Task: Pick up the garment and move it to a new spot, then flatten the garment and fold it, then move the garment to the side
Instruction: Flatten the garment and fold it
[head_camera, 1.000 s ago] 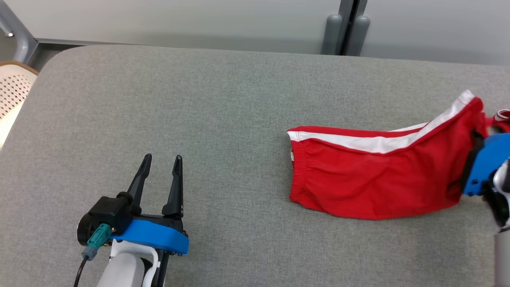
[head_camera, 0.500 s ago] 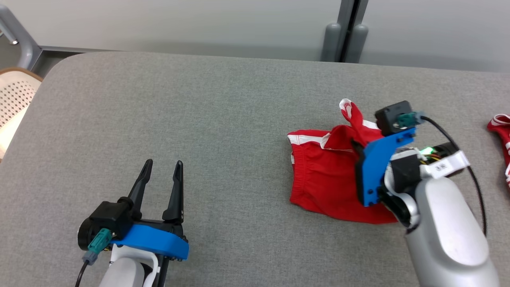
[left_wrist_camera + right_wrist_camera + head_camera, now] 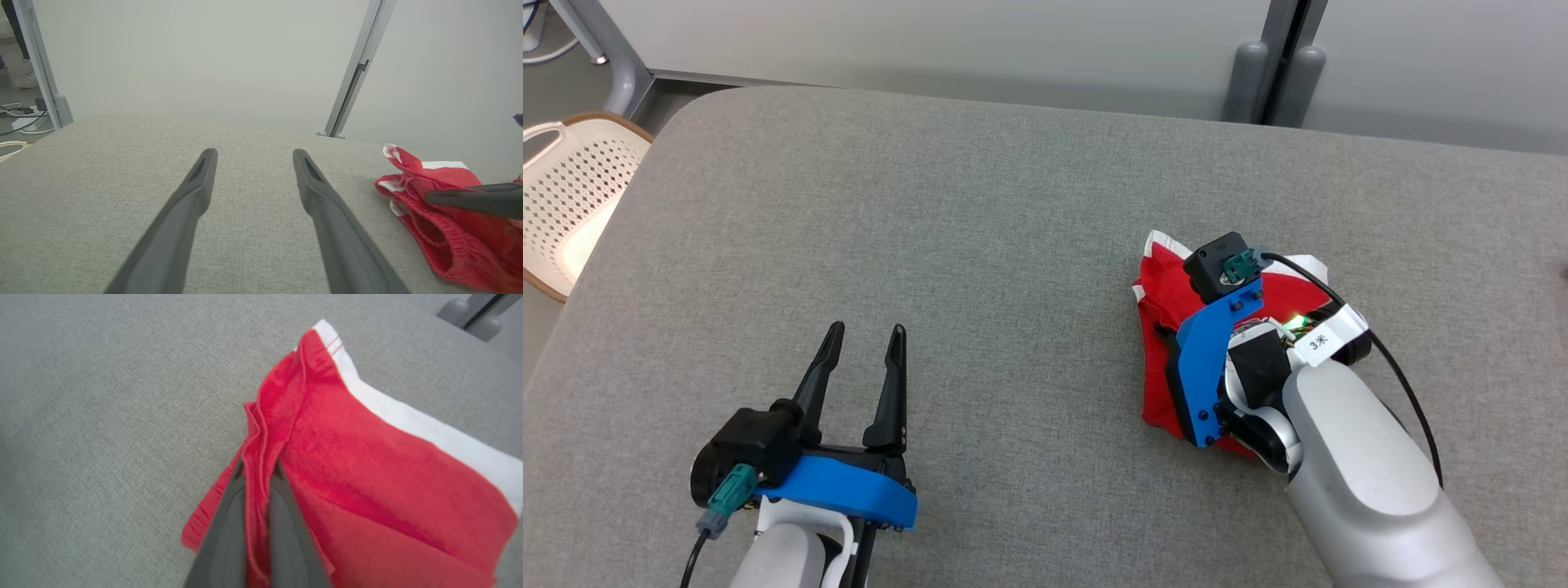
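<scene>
R jaws: pressed close together, pinching a bunched fold of the garment (image 3: pixel 367 457) btwn the tips. Red cloth runs up through the narrow gap and spills out past the tips. The garment is red fabric w/ a white band (image 3: pixel 429 433) along the edge far from the jaws, up and to their right in the R wrist view. It lies heaped on the grey counter (image 3: pixel 102 396), folded over on itself. Most of it is right of the R jaws, w/ a small ruffled bit of hem on their left.

Head view: the garment (image 3: pixel 1164 294) sits under and around the R wrist. The R arm (image 3: pixel 1364 474) comes in over it, and the blue bracket (image 3: pixel 1196 367) and black camera block (image 3: pixel 1217 265) hide the jaw tips. A white tag (image 3: pixel 1327 336) and a green light (image 3: pixel 1294 320) show on the wrist.

L jaws: spread wide, nothing btwn them, pointing out over bare counter (image 3: pixel 980 245). They don't touch the surface. The garment is well apart from them, off to their right. In the L wrist view the garment (image 3: pixel 445 241) shows w/ its elastic waistband gaping toward the camera, and one dark finger (image 3: pixel 470 199) of the R jaws reaches across it.

Ahead of the L jaws, past the counter's far edge: pale wall panel (image 3: pixel 204 61) and a grey post (image 3: pixel 355 81). Off the counter, out to the left of the L jaws: white perforated plastic item w/ brown rim (image 3: pixel 568 196), seat or basket, can't tell which.
</scene>
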